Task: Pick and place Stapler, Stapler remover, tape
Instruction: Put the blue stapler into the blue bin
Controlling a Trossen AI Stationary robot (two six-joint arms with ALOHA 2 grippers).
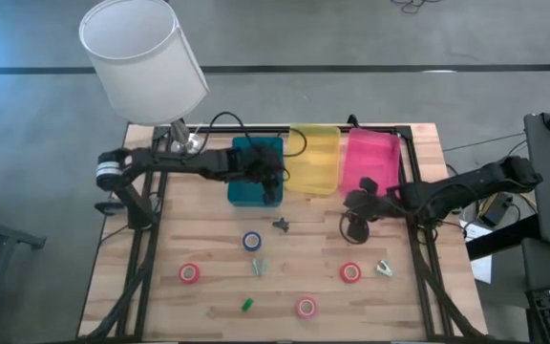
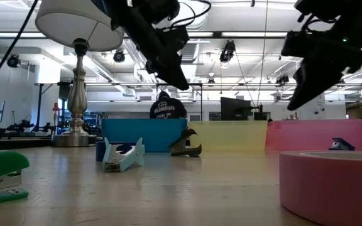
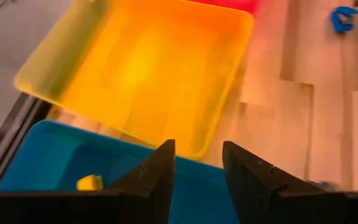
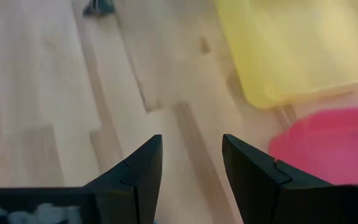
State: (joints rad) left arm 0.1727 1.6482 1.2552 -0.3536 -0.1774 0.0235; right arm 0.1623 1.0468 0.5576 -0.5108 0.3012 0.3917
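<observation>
My left gripper (image 1: 273, 180) is open and empty above the blue bin (image 1: 254, 172); its wrist view (image 3: 197, 146) shows a small yellow item (image 3: 90, 182) lying in that bin. My right gripper (image 1: 356, 212) is open and empty over bare wood in front of the pink bin (image 1: 372, 161), as its wrist view (image 4: 191, 140) shows. A blue tape roll (image 1: 252, 241) and three red rolls (image 1: 190, 273), (image 1: 350, 272), (image 1: 306, 307) lie flat on the table. A dark staple remover (image 1: 281, 225), a pale staple remover, a green stapler (image 1: 247, 305) and a small pale item (image 1: 384, 268) lie among them.
A yellow bin (image 1: 315, 158) stands between the blue and pink bins along the far edge. A lamp with a white shade (image 1: 143, 57) stands at the far left corner. A small blue item (image 2: 341, 144) lies in front of the pink bin. A person shows in the room behind the table (image 2: 167, 107).
</observation>
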